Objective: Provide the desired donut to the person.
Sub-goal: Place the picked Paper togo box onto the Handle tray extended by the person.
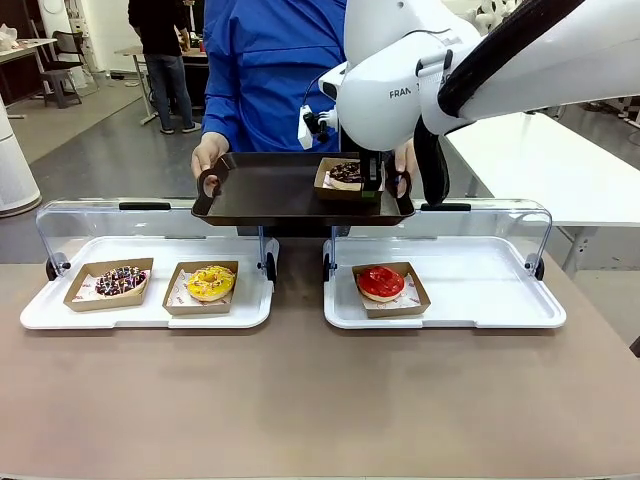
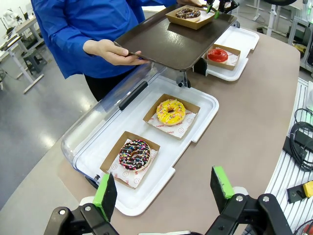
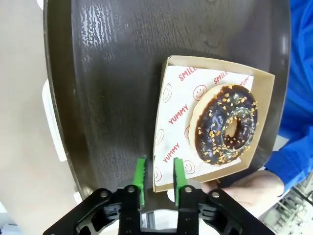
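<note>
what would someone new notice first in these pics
Probably the person in the blue jacket holding a dark tray at the far side of the table. A nut-topped chocolate donut sits on it in a cardboard box, and the right tool straddles the box's rim. Next come the bright donuts on the table: a sprinkled donut and a yellow donut in the left white tray, and a red donut in the right white tray.

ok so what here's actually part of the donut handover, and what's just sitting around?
In play: nut donut, its box, dark tray, person's hands, right fingers on the box's edge.
Lying about: sprinkle donut, yellow donut, red donut, white cases, open left fingers.
</note>
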`<state>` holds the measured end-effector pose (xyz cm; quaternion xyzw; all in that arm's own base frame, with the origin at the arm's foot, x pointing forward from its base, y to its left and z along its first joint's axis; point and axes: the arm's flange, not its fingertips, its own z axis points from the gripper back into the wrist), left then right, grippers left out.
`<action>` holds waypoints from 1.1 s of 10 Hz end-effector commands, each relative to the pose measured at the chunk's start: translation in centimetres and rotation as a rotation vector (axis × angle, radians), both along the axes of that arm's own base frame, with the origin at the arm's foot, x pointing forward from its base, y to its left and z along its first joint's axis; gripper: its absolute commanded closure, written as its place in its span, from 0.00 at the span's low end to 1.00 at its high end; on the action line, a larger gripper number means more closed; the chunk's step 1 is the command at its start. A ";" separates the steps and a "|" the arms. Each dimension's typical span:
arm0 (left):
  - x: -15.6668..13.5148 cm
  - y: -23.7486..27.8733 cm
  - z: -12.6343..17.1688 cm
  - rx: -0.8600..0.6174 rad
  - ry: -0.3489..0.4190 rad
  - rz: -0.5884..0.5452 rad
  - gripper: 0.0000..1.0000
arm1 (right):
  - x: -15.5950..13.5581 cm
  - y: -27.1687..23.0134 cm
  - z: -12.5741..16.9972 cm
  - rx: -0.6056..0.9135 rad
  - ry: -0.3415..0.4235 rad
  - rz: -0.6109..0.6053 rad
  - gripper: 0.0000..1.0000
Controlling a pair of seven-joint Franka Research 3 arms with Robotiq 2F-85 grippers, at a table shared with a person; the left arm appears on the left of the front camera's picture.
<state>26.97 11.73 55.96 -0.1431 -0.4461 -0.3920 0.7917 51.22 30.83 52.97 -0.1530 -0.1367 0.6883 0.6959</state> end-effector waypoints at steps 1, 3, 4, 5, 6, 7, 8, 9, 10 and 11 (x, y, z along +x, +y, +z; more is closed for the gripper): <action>0.0 0.1 -0.1 -0.001 -0.002 -0.007 0.00 | 0.0 -0.8 0.7 0.012 0.051 0.025 0.00; 0.0 0.1 -0.1 -0.001 -0.002 -0.007 0.00 | -0.7 -1.0 1.4 0.024 0.105 0.070 0.00; 0.0 0.1 -0.1 -0.001 -0.002 -0.007 0.00 | -1.2 -1.2 1.8 0.049 0.115 0.092 0.00; 0.0 0.1 -0.1 -0.001 -0.002 -0.007 0.00 | -1.4 -1.4 2.0 0.056 0.138 0.074 0.00; 0.0 0.1 -0.1 -0.001 -0.002 -0.007 0.00 | -1.7 -1.4 2.1 0.059 0.157 0.075 0.00; 0.0 0.1 -0.1 -0.001 -0.002 -0.007 0.00 | -1.9 -1.4 2.2 0.055 0.167 0.075 0.00; 0.0 0.1 -0.1 -0.001 -0.002 -0.007 0.00 | -1.9 -1.4 2.2 0.051 0.174 0.071 0.00; 0.0 0.1 -0.1 -0.001 -0.002 -0.007 0.00 | -1.7 -1.5 2.5 0.075 0.189 0.048 0.00; 0.0 0.1 -0.1 -0.001 -0.002 -0.007 0.00 | -1.5 -1.6 2.8 0.070 0.188 0.026 0.00; 0.0 0.1 -0.1 -0.001 -0.002 -0.007 0.00 | -0.7 -1.8 3.5 0.031 0.239 -0.053 0.00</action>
